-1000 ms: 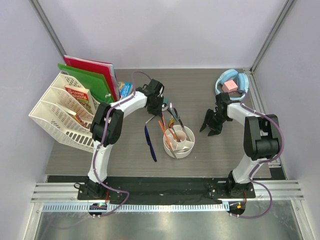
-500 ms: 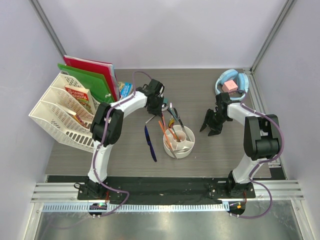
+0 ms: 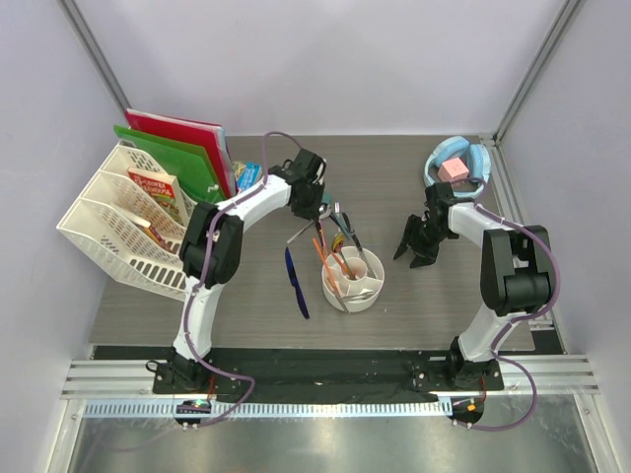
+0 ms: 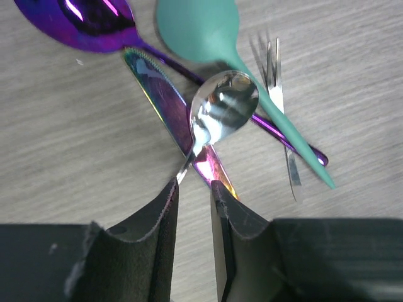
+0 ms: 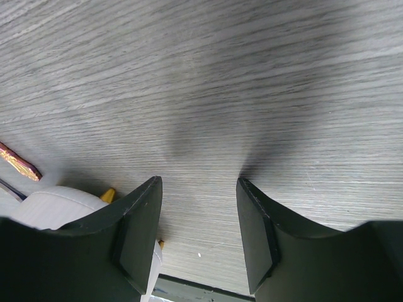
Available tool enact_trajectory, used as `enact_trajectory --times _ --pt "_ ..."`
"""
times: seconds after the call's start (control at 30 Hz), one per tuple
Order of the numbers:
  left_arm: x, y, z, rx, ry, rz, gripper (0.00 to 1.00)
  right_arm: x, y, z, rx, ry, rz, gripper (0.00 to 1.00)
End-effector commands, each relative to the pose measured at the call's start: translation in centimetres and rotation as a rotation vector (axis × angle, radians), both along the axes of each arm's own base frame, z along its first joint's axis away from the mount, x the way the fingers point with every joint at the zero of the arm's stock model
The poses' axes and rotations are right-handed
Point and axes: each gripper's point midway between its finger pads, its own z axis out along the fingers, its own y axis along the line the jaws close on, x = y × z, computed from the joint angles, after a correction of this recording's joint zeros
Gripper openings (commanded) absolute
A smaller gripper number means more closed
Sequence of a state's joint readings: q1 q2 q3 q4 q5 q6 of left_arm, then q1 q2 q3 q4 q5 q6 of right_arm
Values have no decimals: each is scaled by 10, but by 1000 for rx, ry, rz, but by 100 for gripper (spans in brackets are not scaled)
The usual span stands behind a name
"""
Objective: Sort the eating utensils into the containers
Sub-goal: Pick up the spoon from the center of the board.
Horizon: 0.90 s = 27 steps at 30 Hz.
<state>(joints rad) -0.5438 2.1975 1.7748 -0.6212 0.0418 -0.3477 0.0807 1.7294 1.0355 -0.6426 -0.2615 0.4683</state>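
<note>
My left gripper (image 4: 194,184) (image 3: 315,205) hovers low over a cluster of eating utensils behind the cup. Its jaws stand a narrow gap apart with bare table showing between them. A silver spoon (image 4: 223,107) lies across an iridescent knife (image 4: 160,94), and its handle runs down to my left fingertip (image 4: 171,192). A purple spoon (image 4: 82,22), a teal spoon (image 4: 201,28) and a silver fork (image 4: 277,94) lie just beyond. The white divided cup (image 3: 355,279) holds orange chopsticks (image 3: 323,256) and other pieces. A dark blue knife (image 3: 296,281) lies to its left. My right gripper (image 5: 198,182) (image 3: 414,251) is open over bare table, right of the cup (image 5: 50,204).
A white lattice rack (image 3: 118,217) with books stands at the left, with red and green folders (image 3: 182,148) behind it. A pair of light blue headphones with a pink cube inside the band sits at the back right, just behind my right arm.
My left gripper has drawn back slightly toward the far side, and its jaws have narrowed a little. The right arm has not moved.
</note>
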Motion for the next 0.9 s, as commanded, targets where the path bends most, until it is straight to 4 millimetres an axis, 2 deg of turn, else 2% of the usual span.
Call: enact_trajectory --times 0.0,0.23,0.4,0.6,0.7,0.73,0.8,0.87 --pt "12 4 0 50 -29 -15 28 6 1 11 15 -47 4 56" --pt "14 14 -24 96 11 2 28 4 0 12 11 -42 9 56" --pt "4 12 -41 83 78 -15 27 4 -2 13 8 -40 8 56" --pt "-6 18 -50 103 115 -10 22 4 -2 11 11 -33 6 56" --pt "-13 18 -55 101 144 -26 16 4 -2 10 12 -32 7 56" --pt "-14 17 -55 97 146 -30 8 4 -2 11 11 -33 6 56" --pt "-18 17 -54 91 162 -33 0 3 -2 10 11 -33 5 56" --pt "-24 18 -52 79 169 -32 0 4 -2 10 11 -34 3 56"
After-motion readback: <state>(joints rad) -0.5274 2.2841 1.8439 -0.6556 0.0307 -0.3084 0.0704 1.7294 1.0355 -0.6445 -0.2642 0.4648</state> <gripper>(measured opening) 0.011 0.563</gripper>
